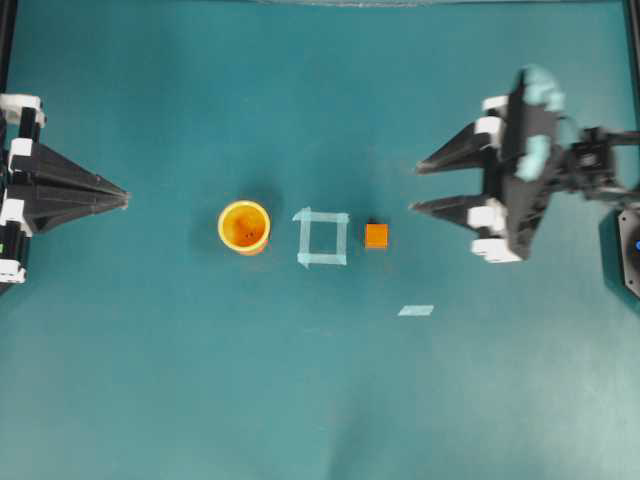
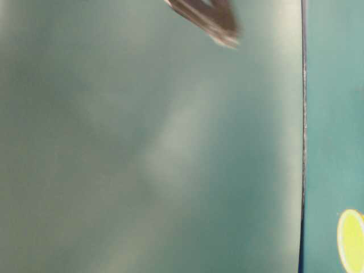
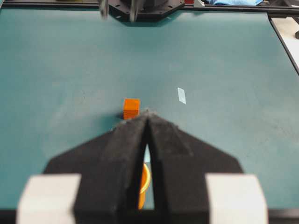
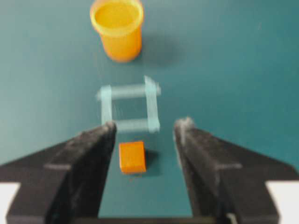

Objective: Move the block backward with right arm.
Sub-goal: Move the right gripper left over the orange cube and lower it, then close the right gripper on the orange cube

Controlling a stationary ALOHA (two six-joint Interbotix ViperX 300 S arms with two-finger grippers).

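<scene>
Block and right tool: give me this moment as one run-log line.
block: on table, beside tape square, free | right tool: open, clear of block | left tool: shut, idle | cup: upright

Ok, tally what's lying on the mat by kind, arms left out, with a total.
Orange block: 1
Yellow-orange cup: 1
Pale tape square: 1
Loose tape strip: 1
Total: 4

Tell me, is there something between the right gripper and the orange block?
Nothing visible. The right gripper is open, and only bare teal table lies between it and the block. The tape square and cup stand beyond the block.
</scene>
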